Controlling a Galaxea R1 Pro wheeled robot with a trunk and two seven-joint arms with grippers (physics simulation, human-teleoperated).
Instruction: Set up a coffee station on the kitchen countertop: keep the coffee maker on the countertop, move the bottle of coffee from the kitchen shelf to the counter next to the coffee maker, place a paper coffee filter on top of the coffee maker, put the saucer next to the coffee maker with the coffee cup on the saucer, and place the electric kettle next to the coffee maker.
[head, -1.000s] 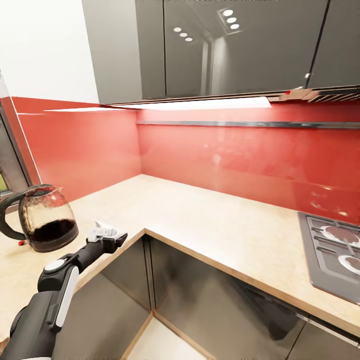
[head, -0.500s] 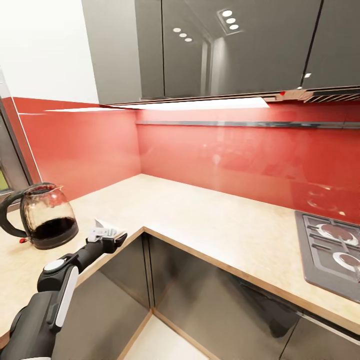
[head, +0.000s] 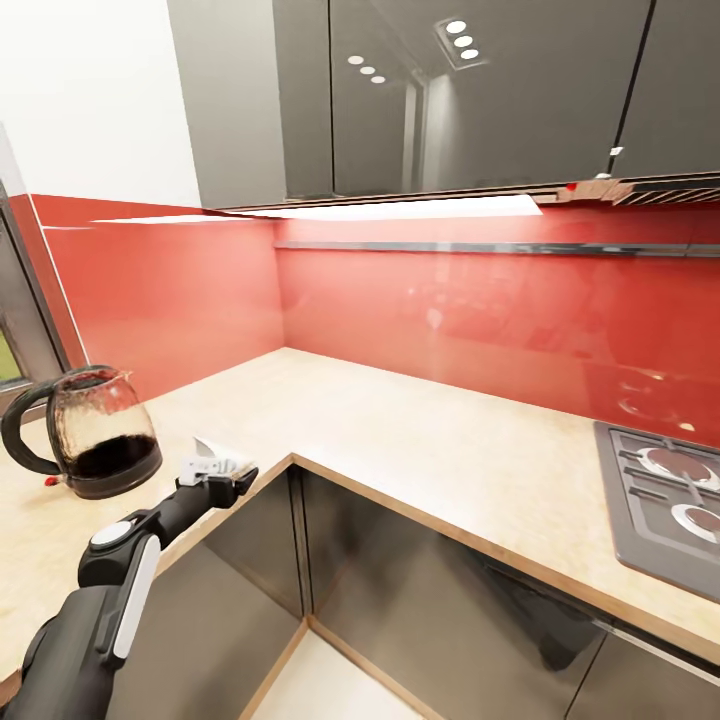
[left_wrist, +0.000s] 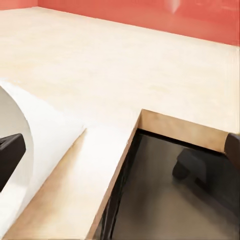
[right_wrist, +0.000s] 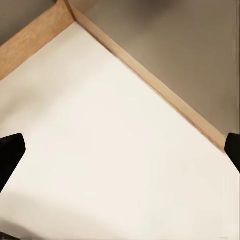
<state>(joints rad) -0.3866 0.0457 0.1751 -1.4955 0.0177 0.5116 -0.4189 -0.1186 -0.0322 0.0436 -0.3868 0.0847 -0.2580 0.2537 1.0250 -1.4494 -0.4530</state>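
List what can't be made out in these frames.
- White paper coffee filter: left wrist view, cut off by the picture edge; whether the left gripper clamps it is unclear, too small in head view.
- Grey hob: head view, cut by the right edge.
- Tiny red item beside the rounded dark see-through electric kettle: too small to identify.

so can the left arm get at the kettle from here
Probably yes: the kettle stands on the countertop close beside the left gripper, nothing between, though a white filter sits by it.
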